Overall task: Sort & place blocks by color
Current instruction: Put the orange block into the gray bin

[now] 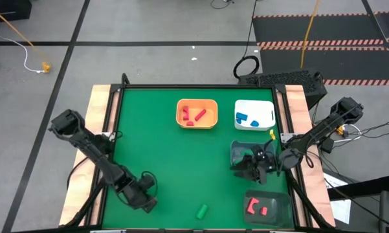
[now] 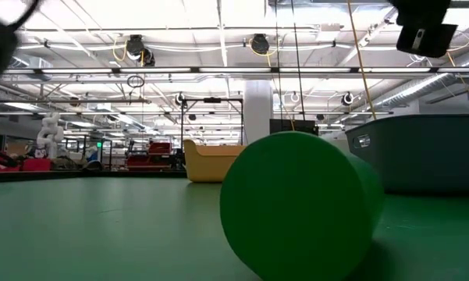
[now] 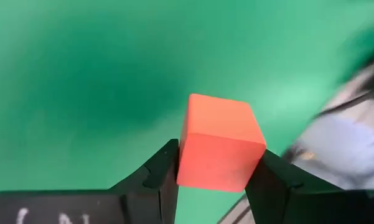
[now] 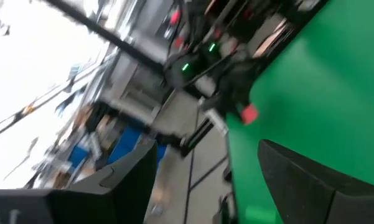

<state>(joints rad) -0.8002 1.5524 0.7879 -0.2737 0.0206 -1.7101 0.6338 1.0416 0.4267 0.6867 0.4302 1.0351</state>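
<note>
Red pieces lie in the orange plastic bin (image 1: 197, 114); left gripper (image 3: 213, 177) pinches a red-orange cube (image 3: 219, 143), right gripper (image 4: 205, 180) gapes empty, a green cylinder block (image 1: 201, 210) unsorted

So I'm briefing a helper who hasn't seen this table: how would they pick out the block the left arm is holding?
Start at the green table and go to its left front, where the left gripper hangs. Pinched between its two dark fingers is a small red-orange cube. The only loose piece nearby is a green cylinder block, and the other red pieces sit in bins.
</note>
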